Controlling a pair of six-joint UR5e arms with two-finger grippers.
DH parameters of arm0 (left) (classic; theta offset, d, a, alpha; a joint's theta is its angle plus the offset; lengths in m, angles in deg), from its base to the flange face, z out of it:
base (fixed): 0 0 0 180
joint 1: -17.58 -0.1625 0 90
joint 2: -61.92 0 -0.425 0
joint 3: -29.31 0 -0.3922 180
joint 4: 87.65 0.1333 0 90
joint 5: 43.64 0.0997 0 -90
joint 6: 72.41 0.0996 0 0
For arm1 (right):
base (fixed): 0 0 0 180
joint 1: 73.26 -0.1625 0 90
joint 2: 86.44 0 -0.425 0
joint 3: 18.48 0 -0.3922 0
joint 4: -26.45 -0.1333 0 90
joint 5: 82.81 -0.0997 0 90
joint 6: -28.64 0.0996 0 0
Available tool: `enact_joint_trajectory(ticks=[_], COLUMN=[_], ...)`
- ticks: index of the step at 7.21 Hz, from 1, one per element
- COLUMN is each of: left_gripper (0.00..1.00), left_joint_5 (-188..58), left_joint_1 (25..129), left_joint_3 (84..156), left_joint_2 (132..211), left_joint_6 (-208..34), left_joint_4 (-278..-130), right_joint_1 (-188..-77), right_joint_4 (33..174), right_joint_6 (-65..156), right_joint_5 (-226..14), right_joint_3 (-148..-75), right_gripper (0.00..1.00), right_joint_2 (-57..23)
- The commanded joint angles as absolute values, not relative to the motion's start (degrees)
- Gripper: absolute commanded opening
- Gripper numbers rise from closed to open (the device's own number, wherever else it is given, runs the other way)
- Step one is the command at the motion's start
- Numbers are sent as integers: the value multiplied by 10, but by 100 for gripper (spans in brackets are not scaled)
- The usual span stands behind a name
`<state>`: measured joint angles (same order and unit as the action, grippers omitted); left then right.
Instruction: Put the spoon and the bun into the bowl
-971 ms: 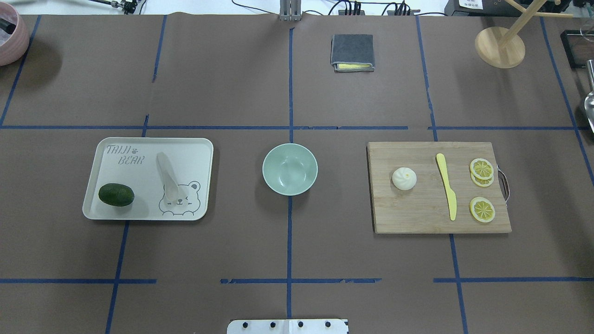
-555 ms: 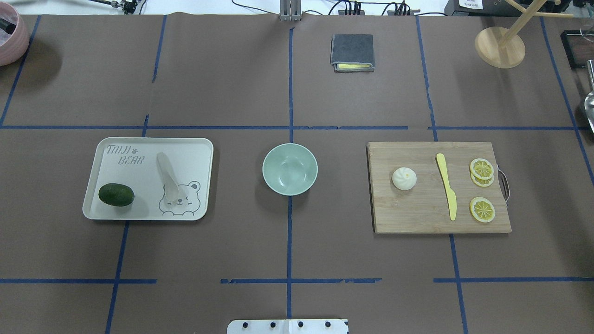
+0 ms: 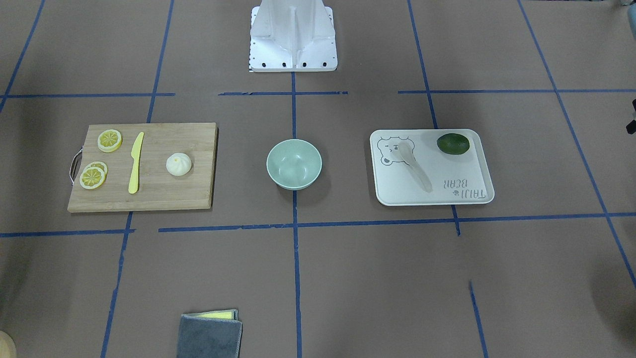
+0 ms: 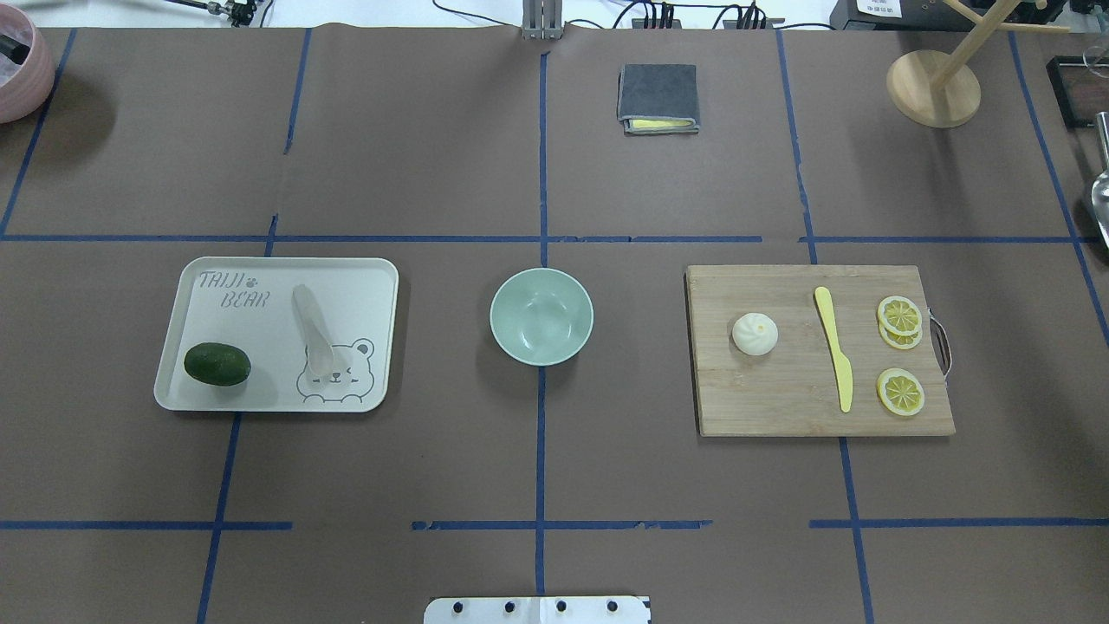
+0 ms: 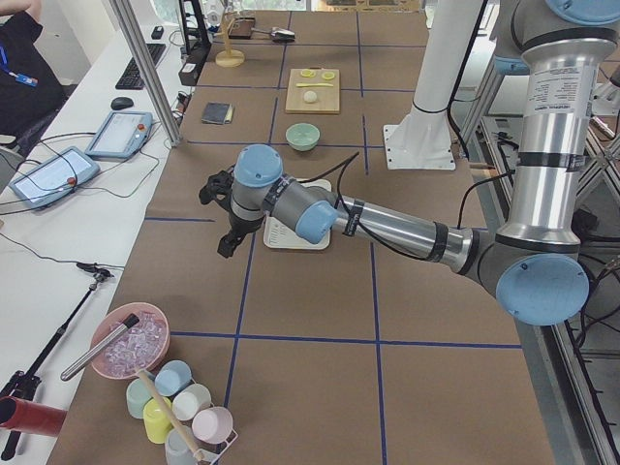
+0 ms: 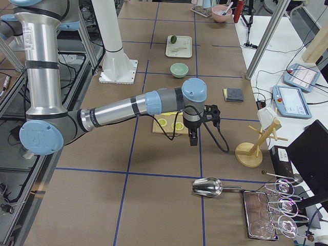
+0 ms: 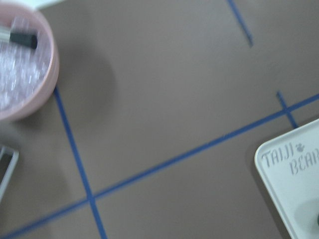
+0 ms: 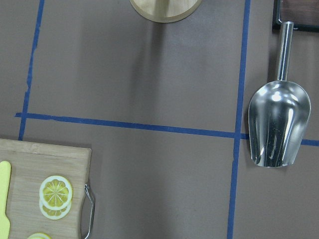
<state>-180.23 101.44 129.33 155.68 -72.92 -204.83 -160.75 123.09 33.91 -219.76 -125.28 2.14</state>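
The off-white spoon [image 4: 313, 334] lies on a cream bear tray [image 4: 364, 286] at the left, scoop toward me; it also shows in the front view [image 3: 414, 164]. The white pleated bun [image 4: 755, 334] sits on a wooden cutting board [image 4: 780, 399] at the right. The mint-green bowl [image 4: 541, 315] stands empty between them. My left gripper [image 5: 231, 223] hangs over the table left of the tray. My right gripper [image 6: 193, 137] hangs beyond the board's right end. Both show only in the side views, and both are open.
A dark green fruit [image 4: 217, 364] lies on the tray. A yellow knife [image 4: 833, 347] and lemon slices [image 4: 899, 316] lie on the board. A folded grey cloth [image 4: 658, 97], a wooden stand [image 4: 933, 87], a pink bowl [image 4: 17, 69] and a metal scoop [image 8: 278, 124] sit near the table's edges.
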Motion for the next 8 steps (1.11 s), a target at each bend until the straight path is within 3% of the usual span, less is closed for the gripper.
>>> enact_joint_trajectory(ticks=[1,3,6,7,8], left_gripper=[100,100,100,86,78], left_joint_5=[-1800,-1662,-1417,-1382,-1379], left_joint_1=[970,828,597,555,541], left_joint_3=[1266,1296,1316,1359,1389], left_joint_2=[1602,1586,1586,1586,1596], left_joint_6=[-924,-1121,-1491,-1554,-1556], left_joint_4=[-2190,-2297,-2252,-2159,-2043], right_joint_1=[-1607,-1606,-1606,-1606,-1606], right_joint_4=[1204,1201,1201,1201,1201], right_joint_6=[356,382,382,382,382], right_joint_5=[-2199,-2198,-2198,-2198,-2198], right_joint_3=[-1248,-1249,-1249,-1250,-1250], right_gripper=[100,100,100,100,100], right_joint_2=[23,18,19,19,19])
